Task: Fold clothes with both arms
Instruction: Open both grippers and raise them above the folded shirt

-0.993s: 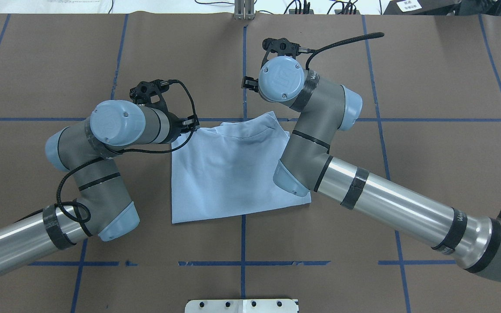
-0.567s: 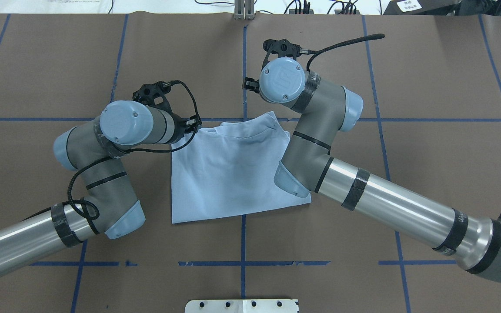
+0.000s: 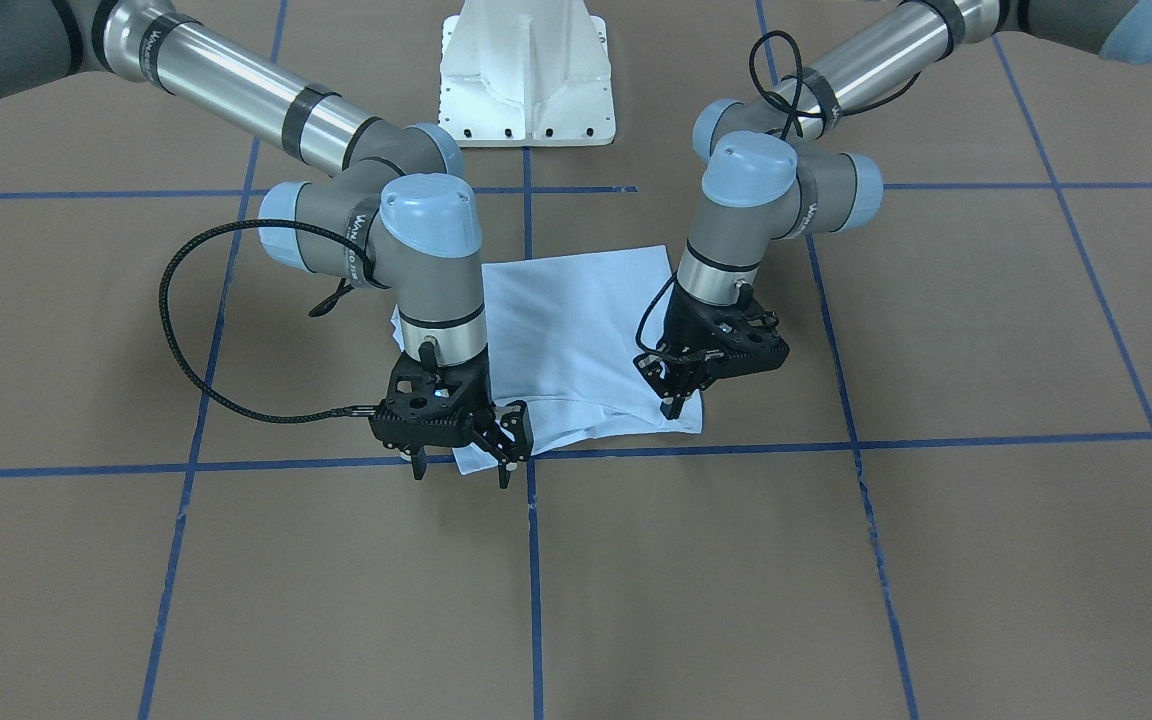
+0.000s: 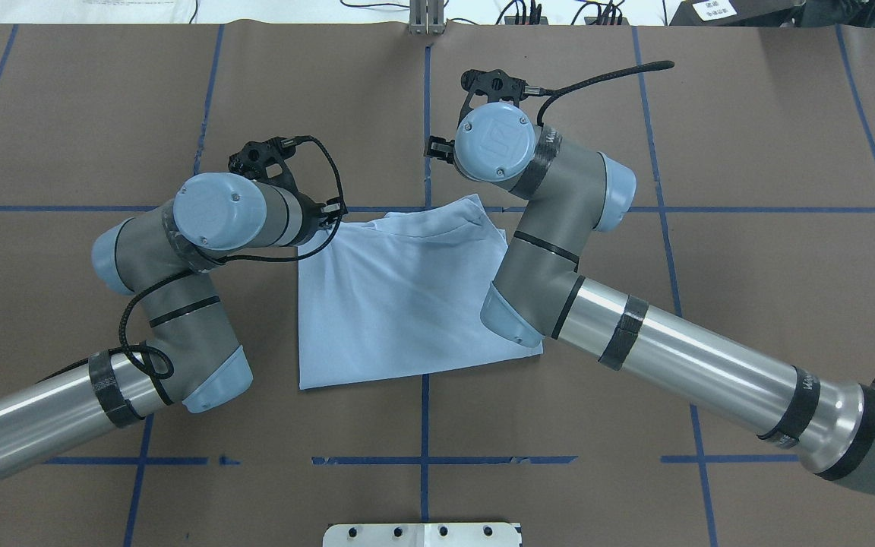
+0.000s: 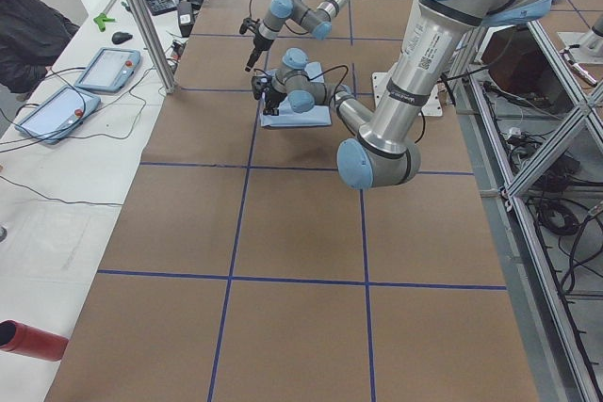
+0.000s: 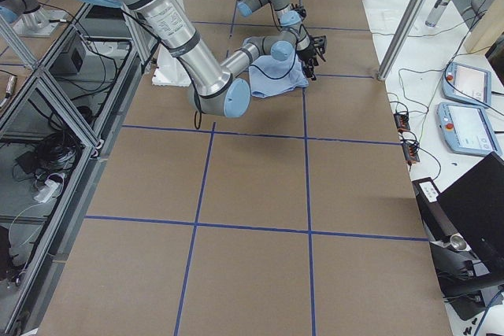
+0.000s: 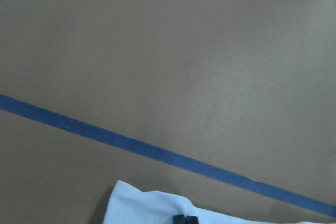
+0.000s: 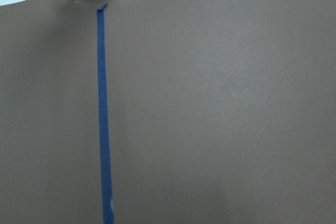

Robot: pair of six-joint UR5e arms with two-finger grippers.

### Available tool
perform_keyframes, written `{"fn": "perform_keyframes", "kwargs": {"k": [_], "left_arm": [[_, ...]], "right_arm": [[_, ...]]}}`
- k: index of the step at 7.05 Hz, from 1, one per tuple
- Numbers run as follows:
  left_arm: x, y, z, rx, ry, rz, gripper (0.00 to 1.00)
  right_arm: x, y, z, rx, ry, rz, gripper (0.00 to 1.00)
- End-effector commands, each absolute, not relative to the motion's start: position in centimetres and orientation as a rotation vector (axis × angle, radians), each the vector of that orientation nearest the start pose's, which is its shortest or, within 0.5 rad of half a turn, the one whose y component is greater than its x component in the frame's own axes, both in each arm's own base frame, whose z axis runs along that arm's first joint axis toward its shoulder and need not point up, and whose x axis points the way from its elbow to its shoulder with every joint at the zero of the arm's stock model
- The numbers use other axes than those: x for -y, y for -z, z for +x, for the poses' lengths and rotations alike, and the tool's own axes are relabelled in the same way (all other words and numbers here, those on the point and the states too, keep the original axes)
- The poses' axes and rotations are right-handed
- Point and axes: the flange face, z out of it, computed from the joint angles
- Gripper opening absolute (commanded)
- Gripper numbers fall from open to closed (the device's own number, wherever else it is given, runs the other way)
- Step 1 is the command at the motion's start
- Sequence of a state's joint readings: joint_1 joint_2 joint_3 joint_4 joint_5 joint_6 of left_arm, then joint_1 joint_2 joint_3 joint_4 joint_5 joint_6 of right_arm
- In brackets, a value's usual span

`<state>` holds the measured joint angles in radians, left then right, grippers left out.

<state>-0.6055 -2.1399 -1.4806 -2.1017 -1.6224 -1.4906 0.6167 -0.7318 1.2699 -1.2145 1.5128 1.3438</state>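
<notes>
Left gripper (image 3: 675, 408) jaws pinch the shirt's (image 3: 566, 320) collar-end corner; right gripper (image 3: 461, 472) jaws hang open above and just beyond the other corner.

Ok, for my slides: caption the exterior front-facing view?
Left tool pinches folded T-shirt; right tool open at the other corner.

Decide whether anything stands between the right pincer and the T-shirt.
Nothing visible does. The right pincer hangs open just beside the collar-end corner of the T-shirt, with no other object between them.
</notes>
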Motion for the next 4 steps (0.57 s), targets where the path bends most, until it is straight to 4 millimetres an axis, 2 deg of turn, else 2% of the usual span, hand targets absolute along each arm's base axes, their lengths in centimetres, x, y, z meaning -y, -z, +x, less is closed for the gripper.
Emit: {"fn": "perform_keyframes", "kwargs": {"k": [1, 2, 3, 4], "left_arm": [[52.6, -32.3, 51.0, -0.941, 0.455, 0.313, 0.00], [52.6, -32.2, 51.0, -0.944, 0.454, 0.314, 0.00], [52.7, -32.1, 50.8, -0.939, 0.409, 0.338, 0.86], [53.2, -30.4, 49.1, -0.958, 0.284, 0.431, 1.00]], "right_arm": [[57.2, -23.6, -56.6, 0.794, -0.389, 0.415, 1.00], [57.2, -23.8, -56.6, 0.791, -0.389, 0.413, 1.00], [57.1, -23.4, -56.8, 0.797, -0.389, 0.411, 1.00], [56.4, -23.1, -57.5, 0.807, -0.389, 0.403, 1.00]]}}
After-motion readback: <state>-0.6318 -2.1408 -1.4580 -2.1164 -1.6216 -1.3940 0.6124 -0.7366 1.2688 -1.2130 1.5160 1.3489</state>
